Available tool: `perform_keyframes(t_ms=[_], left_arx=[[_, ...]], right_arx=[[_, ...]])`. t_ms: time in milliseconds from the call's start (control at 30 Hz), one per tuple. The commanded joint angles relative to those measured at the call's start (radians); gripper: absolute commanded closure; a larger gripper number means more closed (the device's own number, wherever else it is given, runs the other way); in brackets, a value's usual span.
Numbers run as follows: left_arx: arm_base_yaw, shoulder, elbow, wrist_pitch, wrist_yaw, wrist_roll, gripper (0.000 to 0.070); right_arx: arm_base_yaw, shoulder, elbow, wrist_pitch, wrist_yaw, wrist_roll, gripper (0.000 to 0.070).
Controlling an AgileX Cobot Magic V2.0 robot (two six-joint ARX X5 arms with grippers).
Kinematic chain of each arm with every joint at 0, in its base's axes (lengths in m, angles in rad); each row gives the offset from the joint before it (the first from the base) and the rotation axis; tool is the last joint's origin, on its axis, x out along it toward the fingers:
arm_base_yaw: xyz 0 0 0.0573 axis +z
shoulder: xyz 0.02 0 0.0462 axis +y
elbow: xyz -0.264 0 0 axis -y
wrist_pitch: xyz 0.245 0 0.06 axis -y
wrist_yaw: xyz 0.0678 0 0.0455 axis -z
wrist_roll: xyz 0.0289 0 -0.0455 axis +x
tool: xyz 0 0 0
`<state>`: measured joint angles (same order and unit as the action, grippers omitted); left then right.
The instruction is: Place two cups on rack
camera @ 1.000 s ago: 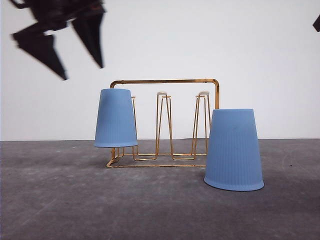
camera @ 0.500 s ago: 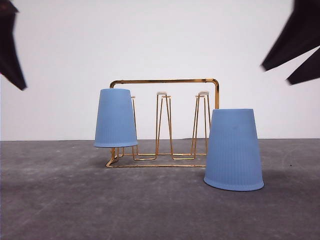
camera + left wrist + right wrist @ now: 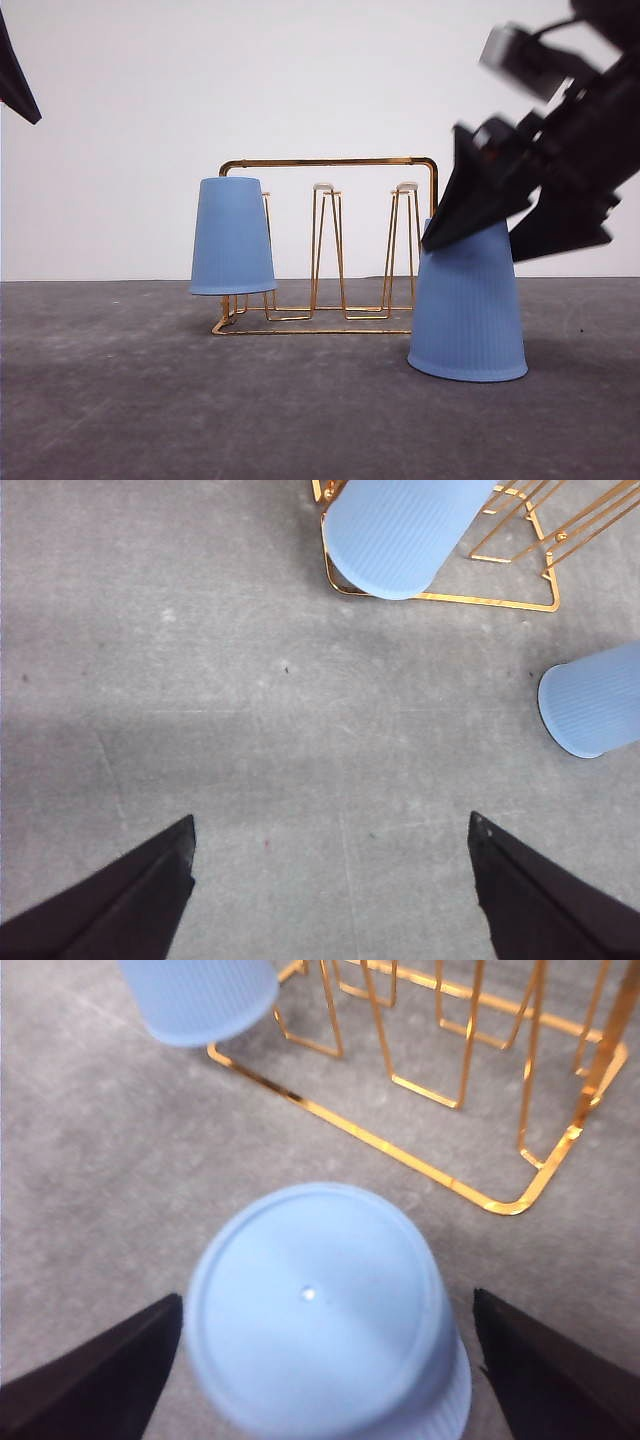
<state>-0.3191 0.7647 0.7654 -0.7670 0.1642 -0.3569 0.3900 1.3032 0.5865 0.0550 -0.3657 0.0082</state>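
One light-blue ribbed cup [image 3: 232,237] hangs upside down on the left prong of the gold wire rack [image 3: 330,162]; the left wrist view shows this cup [image 3: 405,530] and the rack [image 3: 500,602] too. The other cup [image 3: 467,310] stands upside down on the grey table in front of the rack's right end. My right gripper [image 3: 520,235] is open, its dark fingers on either side of this cup's base [image 3: 315,1300]. My left gripper [image 3: 330,880] is open over bare table, nothing between its fingers; one finger [image 3: 15,80] shows at the front view's upper left edge.
The grey table [image 3: 150,400] runs wide in front and to the left of the rack. A plain white wall [image 3: 300,80] stands behind it. The rack's middle prong [image 3: 325,245] and right prong [image 3: 402,245] carry nothing.
My right gripper has come down from the upper right and now straddles the top of the standing cup. The left gripper has drawn away toward the upper left edge. Cups and rack have not moved.
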Motion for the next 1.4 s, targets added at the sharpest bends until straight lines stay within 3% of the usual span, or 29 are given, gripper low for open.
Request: perform_keyframes(t_ms=[0, 100, 167, 267, 500, 633, 967, 1367], left_arx=[[-0.004, 0.005, 0.014, 0.004, 0.005, -0.004, 0.0197], [-0.004, 0.005, 0.014, 0.004, 0.005, -0.004, 0.0197], [-0.004, 0.005, 0.014, 0.004, 0.005, -0.004, 0.0197], [-0.004, 0.005, 0.014, 0.004, 0.005, -0.004, 0.0197], [-0.004, 0.006, 0.014, 0.005, 0.005, -0.003, 0.0197], [-0.004, 0.006, 0.014, 0.005, 0.005, -0.003, 0.0197], [-0.004, 0.006, 0.014, 0.049, 0.005, -0.004, 0.0197], [-0.004, 0.006, 0.014, 0.057, 0.004, -0.003, 0.0197]], right_arx=[[0.008, 0.029, 0.011, 0.022, 0.003, 0.018, 0.0138], [0.008, 0.037, 0.012, 0.016, 0.018, 0.034, 0.0316], [0.007, 0.025, 0.015, -0.004, 0.020, 0.044, 0.0367], [0.007, -0.010, 0.055, -0.112, 0.029, 0.061, 0.0367], [0.007, -0.063, 0.321, -0.526, 0.031, 0.050, 0.0366], [0.007, -0.062, 0.493, -0.644, 0.053, 0.039, 0.0366], [0.007, 0.000, 0.751, -0.604, 0.104, 0.002, 0.0365], [0.007, 0.280, 0.762, -0.488, 0.131, -0.041, 0.0365]])
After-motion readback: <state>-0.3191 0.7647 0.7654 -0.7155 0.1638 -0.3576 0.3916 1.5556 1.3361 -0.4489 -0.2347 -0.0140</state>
